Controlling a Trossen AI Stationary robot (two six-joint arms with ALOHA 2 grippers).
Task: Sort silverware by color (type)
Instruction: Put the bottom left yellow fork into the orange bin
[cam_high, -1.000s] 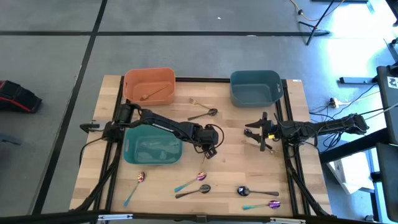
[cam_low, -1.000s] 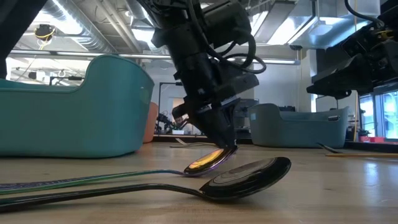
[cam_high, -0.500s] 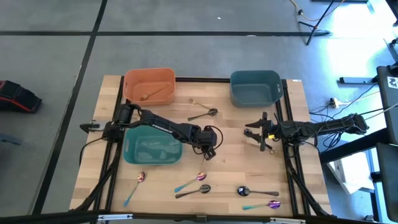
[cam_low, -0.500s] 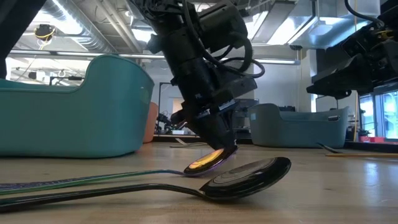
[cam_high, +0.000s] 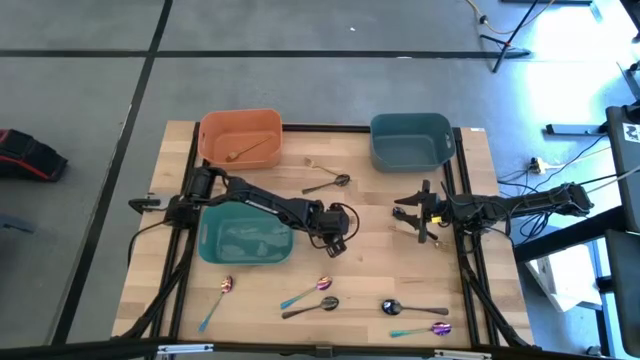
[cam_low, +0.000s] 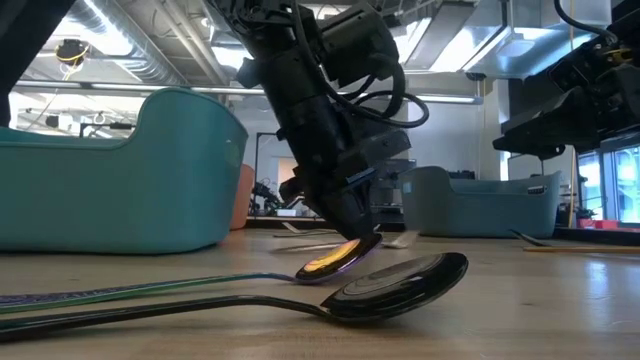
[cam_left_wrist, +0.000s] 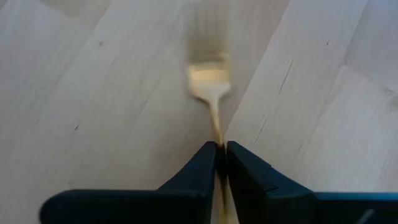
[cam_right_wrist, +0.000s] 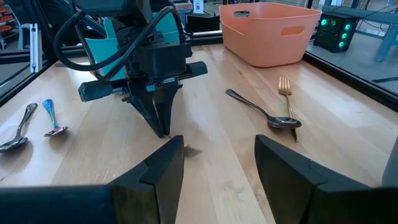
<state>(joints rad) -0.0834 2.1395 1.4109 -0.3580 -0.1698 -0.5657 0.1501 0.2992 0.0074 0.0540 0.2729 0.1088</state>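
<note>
Pinching the thin handle of a gold fork (cam_left_wrist: 209, 84), the left gripper (cam_left_wrist: 220, 155) stands nearly shut at mid-table, just beside the teal bin (cam_high: 243, 238); gripping the handle near the head likely eases lifting. The fork looks pale gold, tines forward. The right gripper (cam_right_wrist: 219, 152) waits half open, empty.

high: overhead, whole table (cam_high: 400, 262) | low: tabletop level | wrists: close, forward | shared: table centre
</note>
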